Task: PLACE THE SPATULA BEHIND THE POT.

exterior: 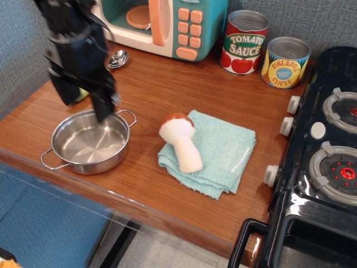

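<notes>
The spatula lies on the wooden table behind the pot. Its shiny silver head (117, 58) shows near the toy microwave, and a bit of its yellow-green handle (82, 95) peeks out between the fingers. The rest of the handle is hidden by the arm. The steel pot (83, 148) with wire loop handles sits empty at the front left. My black gripper (86, 103) is motion-blurred. It hangs above the pot's back rim and over the handle, with its fingers apart and holding nothing.
A toy microwave (167, 25) stands at the back. A tomato sauce can (245, 42) and a pineapple can (285, 61) stand at the back right. A toy mushroom (179, 142) lies on a teal cloth (223, 151). A black toy stove (323, 145) fills the right side.
</notes>
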Controlling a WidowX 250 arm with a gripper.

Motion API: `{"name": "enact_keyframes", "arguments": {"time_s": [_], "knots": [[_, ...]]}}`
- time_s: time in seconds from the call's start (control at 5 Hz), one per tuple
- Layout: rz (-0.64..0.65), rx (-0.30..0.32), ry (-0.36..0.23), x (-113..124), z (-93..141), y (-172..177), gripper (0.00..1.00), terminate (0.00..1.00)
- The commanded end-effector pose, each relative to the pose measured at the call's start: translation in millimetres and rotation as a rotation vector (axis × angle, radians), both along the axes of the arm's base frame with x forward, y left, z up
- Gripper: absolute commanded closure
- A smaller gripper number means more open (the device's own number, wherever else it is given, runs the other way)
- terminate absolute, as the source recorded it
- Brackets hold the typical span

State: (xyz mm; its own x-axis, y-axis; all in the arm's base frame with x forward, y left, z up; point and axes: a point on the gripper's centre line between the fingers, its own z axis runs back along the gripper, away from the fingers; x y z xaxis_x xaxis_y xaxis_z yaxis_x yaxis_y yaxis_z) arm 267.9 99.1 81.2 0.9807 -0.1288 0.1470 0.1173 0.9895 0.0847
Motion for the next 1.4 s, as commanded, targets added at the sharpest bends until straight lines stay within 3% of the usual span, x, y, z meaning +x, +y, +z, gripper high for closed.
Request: {"name": "enact_keyframes", "arguments": {"time_s": [0.0, 0.4, 0.8, 1.0, 1.2], "knots": [[0.115, 0.039, -0.107, 37, 16, 82, 0.00, 0.00], [0.150, -0.001, -0.078, 63, -29, 93, 0.00, 0.00], [0.170, -0.049, -0.032, 66, -67, 86, 0.00, 0.00], [0.187, -0.053, -0.031, 62, -73, 90, 1.00, 0.00], [0.189, -0.042, -0.034, 60, -68, 91, 1.00, 0.00]]}}
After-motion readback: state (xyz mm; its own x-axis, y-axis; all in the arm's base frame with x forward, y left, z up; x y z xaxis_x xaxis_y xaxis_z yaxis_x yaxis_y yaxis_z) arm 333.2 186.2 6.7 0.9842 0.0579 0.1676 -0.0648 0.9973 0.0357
